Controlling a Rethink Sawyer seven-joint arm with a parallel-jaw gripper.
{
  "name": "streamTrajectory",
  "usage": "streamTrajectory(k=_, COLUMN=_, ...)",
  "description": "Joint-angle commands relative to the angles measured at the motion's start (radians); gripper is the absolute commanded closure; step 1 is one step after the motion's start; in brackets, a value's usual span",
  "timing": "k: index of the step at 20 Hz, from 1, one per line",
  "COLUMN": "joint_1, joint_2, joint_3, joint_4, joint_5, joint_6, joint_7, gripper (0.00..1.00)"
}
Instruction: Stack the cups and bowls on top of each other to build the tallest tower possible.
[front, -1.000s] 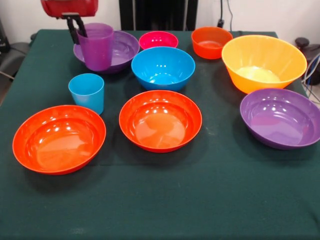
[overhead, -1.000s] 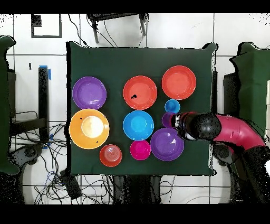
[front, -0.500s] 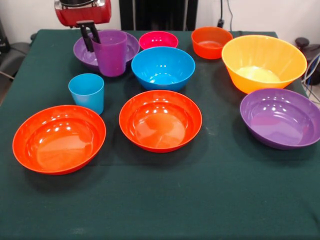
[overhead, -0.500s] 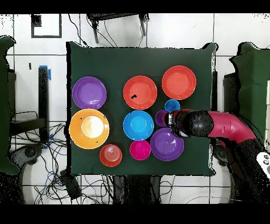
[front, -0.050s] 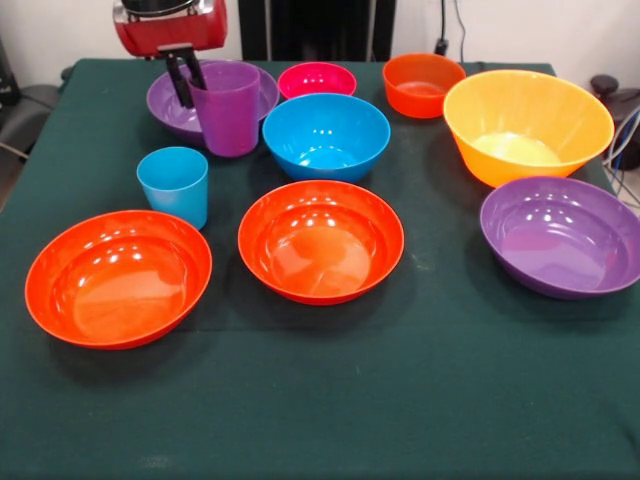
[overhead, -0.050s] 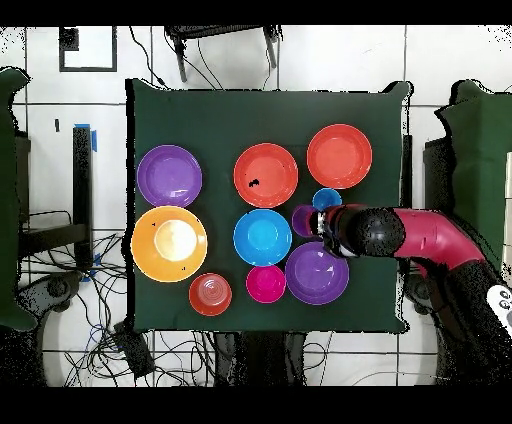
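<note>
Counter (front, -0.050s: 330, 400): dark green cloth. The near strip, farthest from the hand, lies bare from side to side; the bowls reach right to one side edge, with narrow lanes between them.

Wide orange-red bowl (front, -0.050s: 118, 277): front row, nearest the viewer, below the hand in the front view. Nothing in it.

Second wide orange-red bowl (front, -0.050s: 321, 240): beside the first, apart from it. Nothing in it.

Wide purple bowl (front, -0.050s: 561, 236): far across the counter from the hand, near the side edge. Nothing in it.

Light blue cup (front, -0.050s: 174, 185): upright on the cloth, just in front of the hand, apart from the first orange-red bowl. Nothing in it.

Medium blue bowl (front, -0.050s: 326, 135): just beside the held cup. Nothing in it.

Large yellow-orange bowl (front, -0.050s: 527, 125): well apart from the hand. Pale patch at its bottom; what it is cannot be told.

Hand (front, -0.050s: 187, 72): dark fingers (front, -0.050s: 180, 80) under a red housing, closed on the rim of the purple cup (front, -0.050s: 227, 108). The cup is upright; whether its base touches the cloth cannot be told.

Second wide purple bowl (front, -0.050s: 170, 102): directly behind the held cup, partly hidden by it.

Small pink bowl (front, -0.050s: 317, 80) and small orange bowl (front, -0.050s: 422, 84): back row, near the far edge. Nothing in either.

No writing legible.
</note>
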Motion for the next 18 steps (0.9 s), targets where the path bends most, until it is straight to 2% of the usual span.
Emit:
streamTrajectory(k=1, joint_1=0.012, joint_2=0.019, joint_3=0.048, joint_4=-0.060, joint_5=-0.092, joint_6=0.028, joint_7=-0.242, gripper=1.00)
streamTrajectory(k=18, joint_1=-0.001, joint_2=0.046, joint_3=0.062, joint_4=-0.147, joint_5=-0.100, joint_6=0.100, joint_7=-0.322, gripper=1.00)
